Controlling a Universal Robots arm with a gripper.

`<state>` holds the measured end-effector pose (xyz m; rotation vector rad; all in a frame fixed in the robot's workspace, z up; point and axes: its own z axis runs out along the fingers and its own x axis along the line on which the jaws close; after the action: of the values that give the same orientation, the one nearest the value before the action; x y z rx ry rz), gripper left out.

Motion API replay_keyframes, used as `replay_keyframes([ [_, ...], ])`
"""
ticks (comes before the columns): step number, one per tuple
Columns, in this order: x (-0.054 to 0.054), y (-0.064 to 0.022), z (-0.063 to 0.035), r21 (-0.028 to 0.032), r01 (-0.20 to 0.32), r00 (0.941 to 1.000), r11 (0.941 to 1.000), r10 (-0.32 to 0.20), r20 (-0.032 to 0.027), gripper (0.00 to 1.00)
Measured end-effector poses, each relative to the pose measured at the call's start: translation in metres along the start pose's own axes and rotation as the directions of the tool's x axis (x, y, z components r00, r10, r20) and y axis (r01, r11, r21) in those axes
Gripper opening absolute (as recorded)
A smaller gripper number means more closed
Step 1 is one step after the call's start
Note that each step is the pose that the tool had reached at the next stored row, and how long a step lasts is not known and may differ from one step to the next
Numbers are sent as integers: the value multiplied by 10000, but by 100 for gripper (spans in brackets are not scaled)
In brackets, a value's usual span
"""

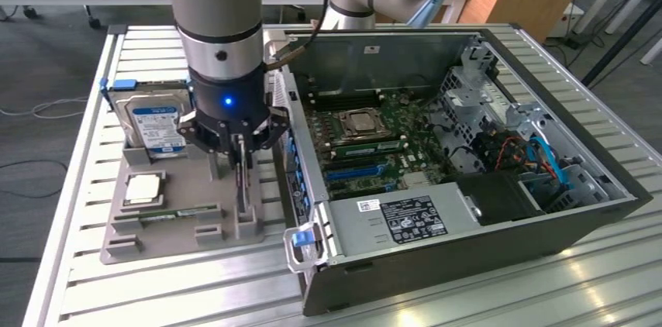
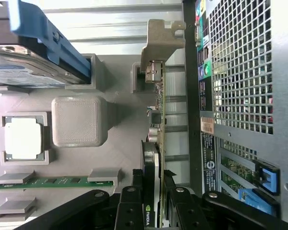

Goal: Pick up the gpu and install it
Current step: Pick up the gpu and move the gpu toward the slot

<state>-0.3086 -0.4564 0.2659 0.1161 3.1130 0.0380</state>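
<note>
Black-faced gpu (image 2: 150, 163) — thin, upright, clamped in gripper (image 2: 153, 191)

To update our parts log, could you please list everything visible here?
gpu: one, black, standing on edge in the tray
hard drive: one, silver with blue label, upright in the tray
CPU: one, silver, flat in the tray
RAM stick: one, green, in the tray
tray: one, grey, on the table
computer case: one, dark grey, open, at the exterior view's right
table: one, silver slatted, under everything
robot arm: one, grey, above the tray
gripper: one, black, closed on the gpu
</note>
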Motion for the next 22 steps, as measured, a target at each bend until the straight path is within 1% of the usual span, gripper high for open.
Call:
replay_keyframes([
  [9, -8, 8, -298, -1, 0, 10000, 10000, 0, 0, 27],
  [22, -23, 23, -886, 0, 0, 10000, 10000, 0, -11, 27],
])
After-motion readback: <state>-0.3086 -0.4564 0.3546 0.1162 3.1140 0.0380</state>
